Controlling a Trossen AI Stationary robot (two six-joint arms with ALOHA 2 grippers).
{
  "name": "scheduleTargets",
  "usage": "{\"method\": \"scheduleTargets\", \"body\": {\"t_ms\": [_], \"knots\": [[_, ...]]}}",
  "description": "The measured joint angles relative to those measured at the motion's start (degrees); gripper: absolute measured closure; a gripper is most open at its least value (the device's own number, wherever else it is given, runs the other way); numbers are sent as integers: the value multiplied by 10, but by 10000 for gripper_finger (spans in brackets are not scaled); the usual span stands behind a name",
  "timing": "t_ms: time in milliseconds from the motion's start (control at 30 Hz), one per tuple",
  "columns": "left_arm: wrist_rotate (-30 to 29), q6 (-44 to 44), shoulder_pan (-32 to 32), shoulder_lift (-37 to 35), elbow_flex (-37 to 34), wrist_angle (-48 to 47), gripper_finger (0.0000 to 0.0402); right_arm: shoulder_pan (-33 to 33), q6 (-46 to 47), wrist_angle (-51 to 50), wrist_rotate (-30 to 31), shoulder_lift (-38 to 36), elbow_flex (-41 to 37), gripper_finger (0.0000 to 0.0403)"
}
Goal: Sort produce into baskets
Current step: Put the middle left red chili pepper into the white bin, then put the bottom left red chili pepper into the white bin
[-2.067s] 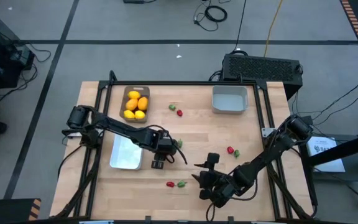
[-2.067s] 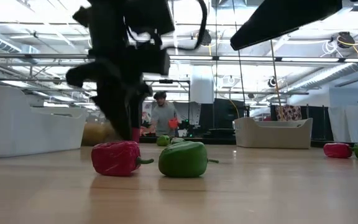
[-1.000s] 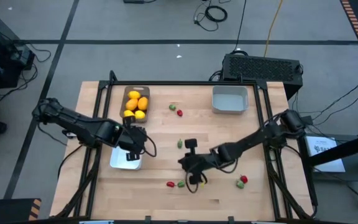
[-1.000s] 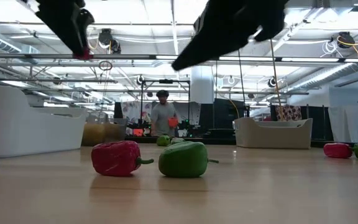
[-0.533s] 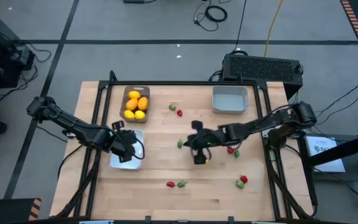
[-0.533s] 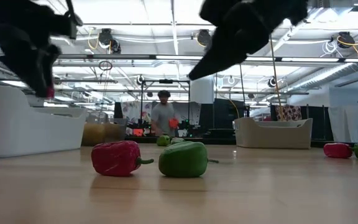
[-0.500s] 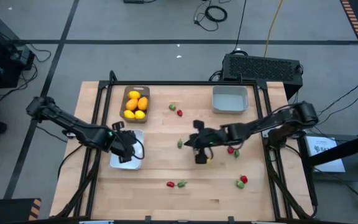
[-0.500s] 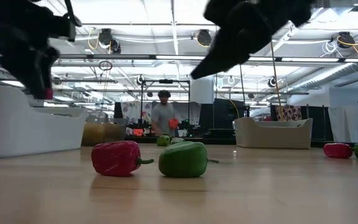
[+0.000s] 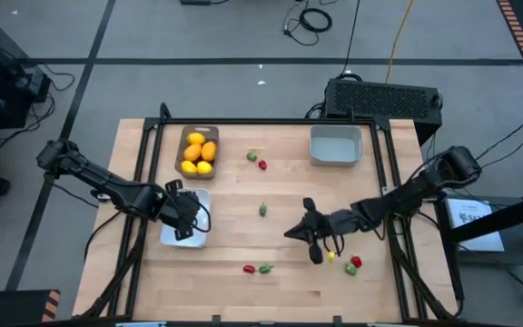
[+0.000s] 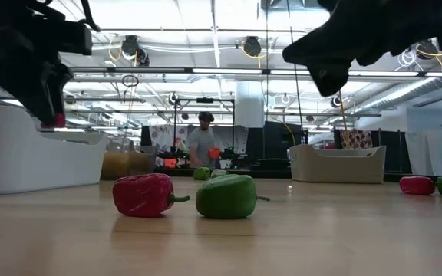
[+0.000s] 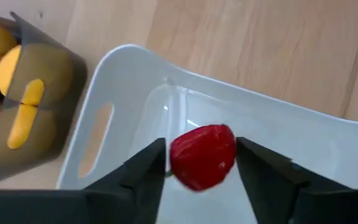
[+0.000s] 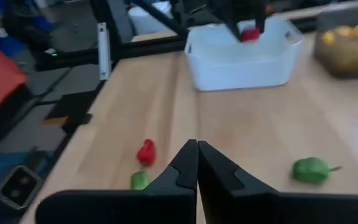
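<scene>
Between the left gripper's (image 11: 196, 165) parted dark fingers hangs a glossy, rounded red toy pepper (image 11: 202, 155), gripped on both sides, just above the smooth white plastic tray (image 11: 303, 134) with rounded rim and slotted handle. Beyond that tray's handle end sits a grey-brown tray of matte yellow lemons (image 9: 198, 152) on the pale wooden surface (image 9: 280, 186). The right gripper (image 9: 313, 243), fingers clenched together and empty, hovers over open boards, with a red-and-green pepper pair (image 9: 258, 269) near its tips and a pale grey squarish bin (image 9: 335, 146) far off.

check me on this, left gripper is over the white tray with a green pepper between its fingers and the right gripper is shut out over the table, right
Not quite: the piece between the fingers of the left gripper is a red pepper, not a green one, as the left wrist view shows. The rest holds: it hangs over the white tray, and the right gripper is shut out over the table.
</scene>
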Motion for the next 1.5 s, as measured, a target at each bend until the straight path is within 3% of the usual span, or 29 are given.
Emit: {"method": "scheduleTargets", "body": {"t_ms": [100, 233, 433, 667, 933, 1067, 1267, 1500], "knots": [[-2, 6, 1, 0, 2, 0, 163, 25, -24, 0, 44, 0, 0, 403], [6, 3, 9, 0, 26, -1, 116, 38, -59, -8, 50, 0, 0, 402], [-5, -37, 24, 0, 80, 35, 94, 40, -112, -57, 50, 0, 0, 402], [-56, 7, 26, 9, 79, 226, 93, 22, -130, -66, 49, 3, 0, 402], [-31, 164, 27, 103, 78, 420, 93, 21, -81, -78, 45, 3, 0, 402], [34, 190, 32, 159, 78, 455, 93, 23, -49, -85, 24, 3, 0, 402], [152, 114, 23, 219, 78, 485, 93, 26, -4, -81, 17, 3, 0, 402], [162, 117, -28, 262, 78, 542, 93, 40, 4, -29, 88, 12, 0, 403]]}}
